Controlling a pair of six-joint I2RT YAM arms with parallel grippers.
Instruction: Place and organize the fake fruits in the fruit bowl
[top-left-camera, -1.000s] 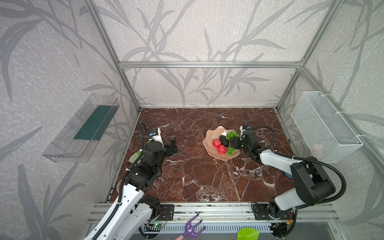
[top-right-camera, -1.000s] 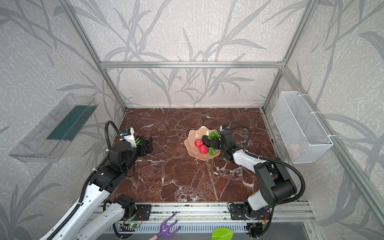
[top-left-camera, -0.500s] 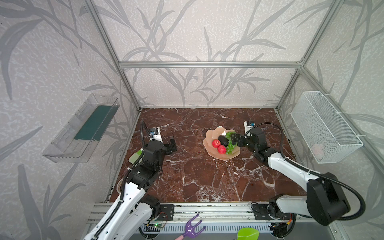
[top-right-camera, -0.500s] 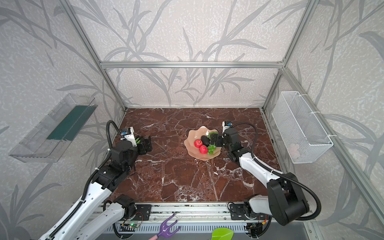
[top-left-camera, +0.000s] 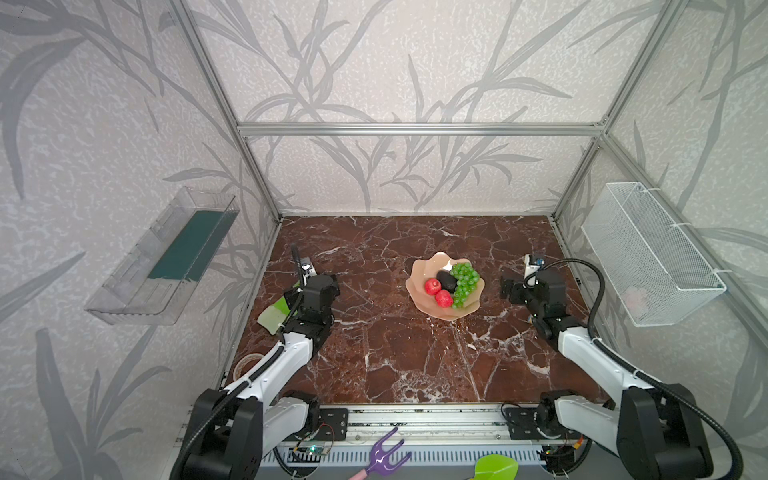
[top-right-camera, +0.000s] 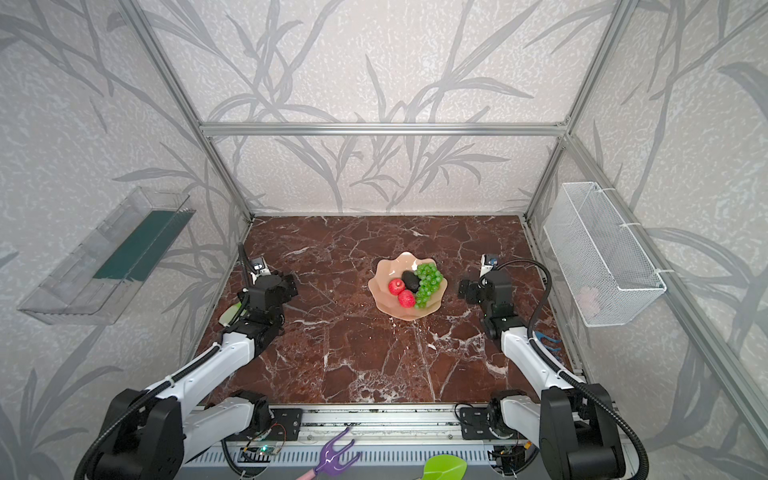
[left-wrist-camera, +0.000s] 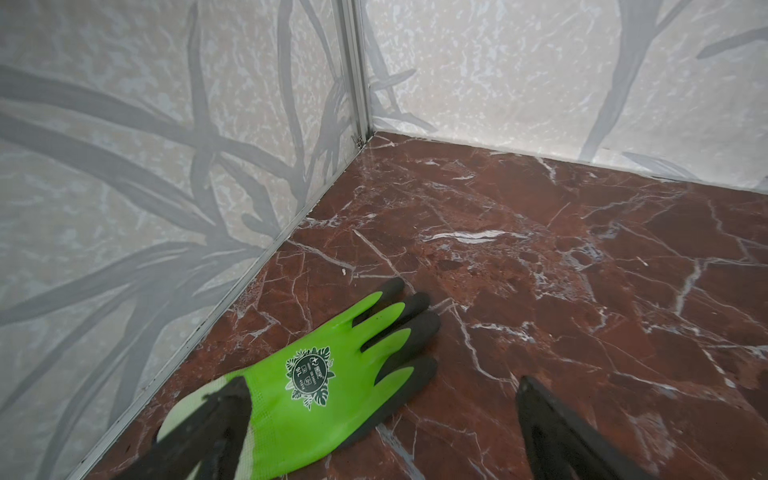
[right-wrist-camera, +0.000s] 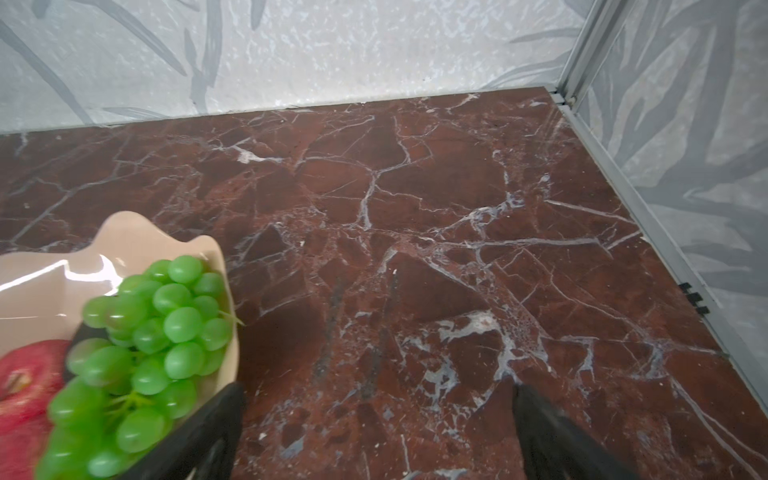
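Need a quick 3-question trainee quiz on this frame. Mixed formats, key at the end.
1. True or false: the apples, avocado and grapes all lie in the bowl.
2. Fill in: the right gripper stands beside the bowl, jaws ___, holding nothing.
3. Pick one: what lies nearest the left gripper?
A) glove
B) bowl
C) grapes

Key: 1 true; 2 open; 3 A.
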